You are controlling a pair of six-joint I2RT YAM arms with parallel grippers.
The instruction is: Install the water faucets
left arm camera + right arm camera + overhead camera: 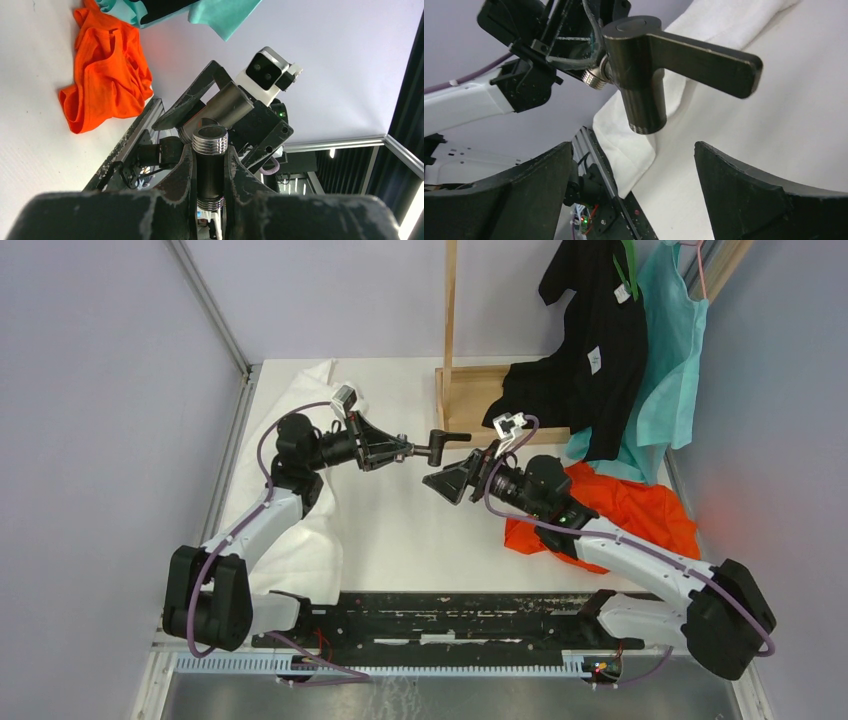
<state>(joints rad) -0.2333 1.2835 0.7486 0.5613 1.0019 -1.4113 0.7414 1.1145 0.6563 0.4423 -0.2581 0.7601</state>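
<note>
- Water faucets, 2 pcs: larger fitting (639, 75), dark T-body w/ flat lever; shorter fitting (210, 170), dark stub w/ silver thread at both ends.
- Location: both in mid-air over the table (400, 540), between the two arms, near the wooden stand (470, 390).
- Left gripper (408, 448): clamped on shorter fitting, one finger each side of the stub.
- Right gripper (445, 483): jaws wide apart, holding nothing; near larger fitting, not touching it.
- Progress (est.): larger fitting hangs off the stub's end w/ nothing else supporting it, so the 2 pcs look joined. Prob. mostly done.
- Left to do (est.): check thread is seated, poss. more turns, then set assy down. No mounting point visible.
- Top view: layout of both arms, gap betw. grippers, orange cloth (640, 510), white cloth (305, 540), black garment (590, 340) and teal garment (675, 350) hanging far right.
- Left wrist view only: close-up of the grip on the stub; the joint itself is hidden behind the stub's end.
- Right wrist view only: lever shape, cap, lower end of T-body, silver thread right at the body's side. Seating depth: can't tell.
</note>
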